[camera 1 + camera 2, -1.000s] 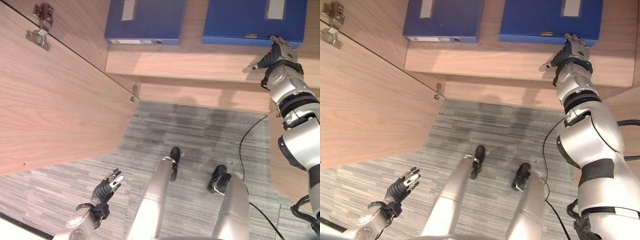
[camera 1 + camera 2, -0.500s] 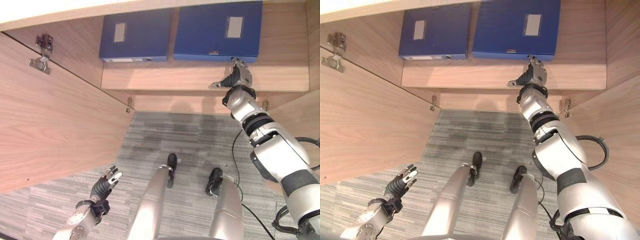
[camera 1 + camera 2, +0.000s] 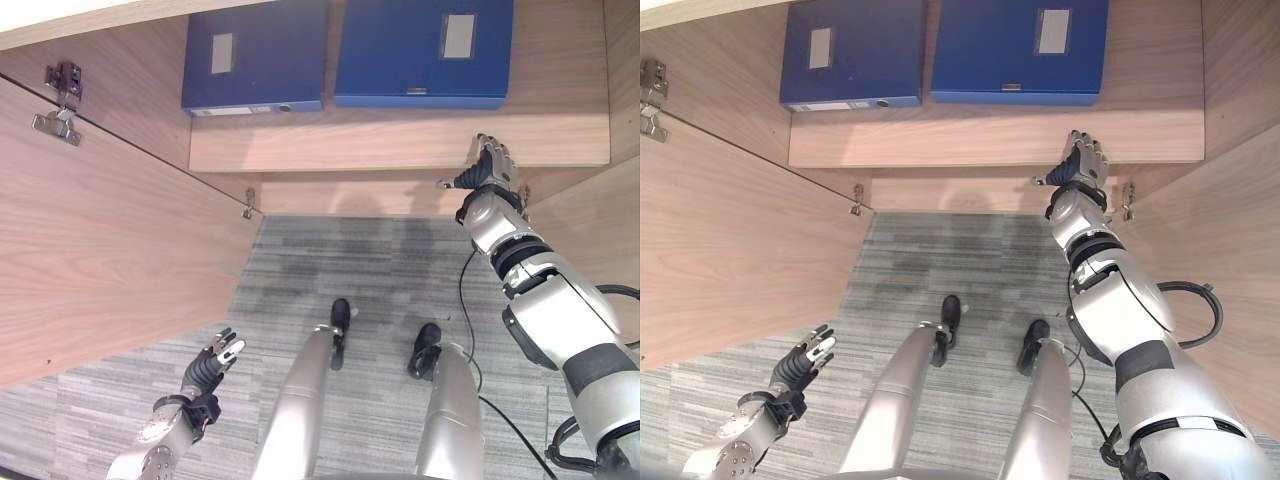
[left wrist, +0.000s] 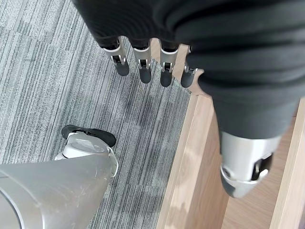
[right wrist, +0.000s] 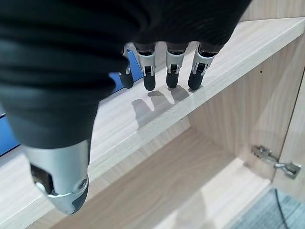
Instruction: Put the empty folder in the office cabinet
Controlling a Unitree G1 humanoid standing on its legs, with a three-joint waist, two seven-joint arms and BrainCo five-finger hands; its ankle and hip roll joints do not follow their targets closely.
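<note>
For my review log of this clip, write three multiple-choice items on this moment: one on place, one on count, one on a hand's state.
1. Where do the blue folders lie?
A. on the cabinet shelf
B. on the carpet
C. in the left robot hand

2. How many blue folders are on the shelf?
A. one
B. two
C. four

3. What is the right robot hand doing?
A. clamping a folder
B. gripping the door hinge
C. open, holding nothing

Answers: 1 A, both lie flat on the shelf. 2 B, two lie side by side. 3 C, its fingers are straight at the shelf's front edge, apart from the folders; the left robot hand hangs open over the carpet.
</note>
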